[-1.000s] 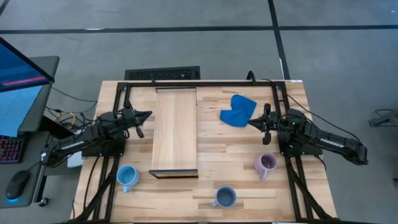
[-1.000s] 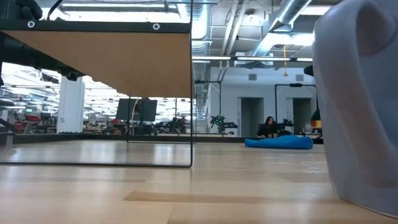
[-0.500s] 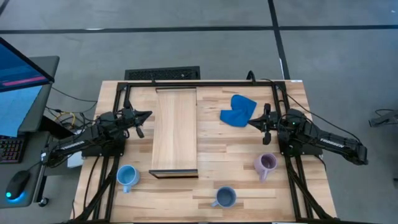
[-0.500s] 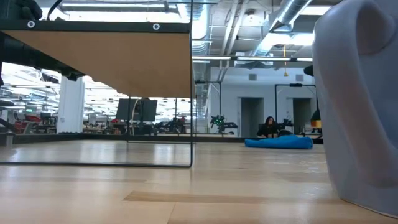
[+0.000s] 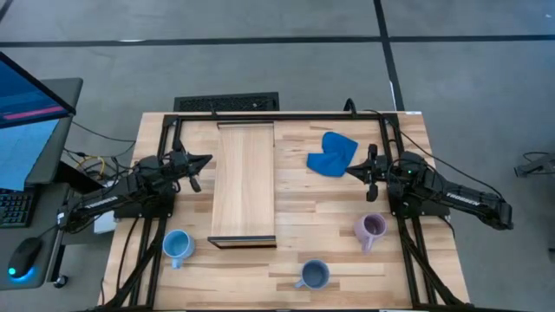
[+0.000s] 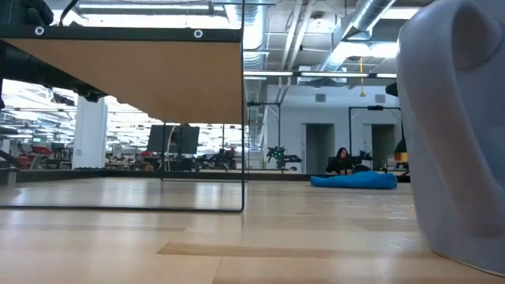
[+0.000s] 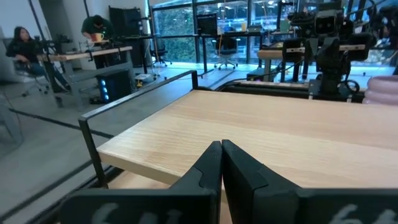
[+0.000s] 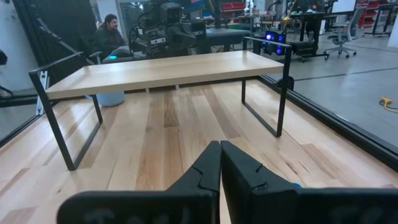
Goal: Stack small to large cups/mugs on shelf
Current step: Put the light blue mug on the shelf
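The shelf (image 5: 244, 182), a pale wood board on thin black legs, stands at the table's middle, its length running from far to near. Three mugs stand on their bases along the near side: light blue (image 5: 177, 246) near left, slate blue (image 5: 312, 275) at the near edge and close up in the low view (image 6: 458, 134), lilac (image 5: 371, 229) near right. My left gripper (image 5: 206, 159) waits shut just left of the shelf, pointing level over its top (image 7: 261, 124). My right gripper (image 5: 349, 171) waits shut to the right of the shelf (image 8: 168, 68), beside the cloth.
A bright blue cloth (image 5: 332, 153) lies crumpled at the far right of the table. A black frame (image 5: 286, 115) runs along the table's edges. The cloth lies between the shelf and the right arm. People sit at desks in the room beyond (image 7: 25, 46).
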You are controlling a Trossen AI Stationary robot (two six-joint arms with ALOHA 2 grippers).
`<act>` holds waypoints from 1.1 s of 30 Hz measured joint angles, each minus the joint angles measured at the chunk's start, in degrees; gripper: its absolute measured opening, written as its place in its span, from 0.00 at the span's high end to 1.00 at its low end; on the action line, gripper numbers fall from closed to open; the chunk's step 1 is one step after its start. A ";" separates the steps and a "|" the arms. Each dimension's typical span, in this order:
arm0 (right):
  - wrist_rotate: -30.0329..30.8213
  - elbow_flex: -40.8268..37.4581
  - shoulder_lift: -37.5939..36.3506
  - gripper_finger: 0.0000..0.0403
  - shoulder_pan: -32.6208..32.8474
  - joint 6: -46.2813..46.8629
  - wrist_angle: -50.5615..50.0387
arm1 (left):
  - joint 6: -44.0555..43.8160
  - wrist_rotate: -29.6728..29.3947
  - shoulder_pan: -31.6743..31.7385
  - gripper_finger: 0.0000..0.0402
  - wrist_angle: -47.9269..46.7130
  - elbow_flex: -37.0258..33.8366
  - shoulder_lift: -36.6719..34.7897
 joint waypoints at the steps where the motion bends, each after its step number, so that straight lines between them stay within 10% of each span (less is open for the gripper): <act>1: 0.00 0.01 -0.02 0.92 -0.01 0.00 -0.01 | 0.35 0.00 0.01 0.99 0.00 0.00 0.00; 13: 0.00 0.01 -0.01 0.92 -0.01 -0.02 0.01 | -2.20 0.44 0.02 0.80 0.04 0.02 -0.01; 20: 0.00 0.01 0.01 0.92 -0.01 -0.04 0.01 | 3.79 13.02 0.00 0.73 -0.52 0.83 0.01; 33: 0.02 -0.01 0.00 0.92 0.01 -0.20 0.01 | -1.92 18.86 -3.03 0.73 -14.94 18.12 1.41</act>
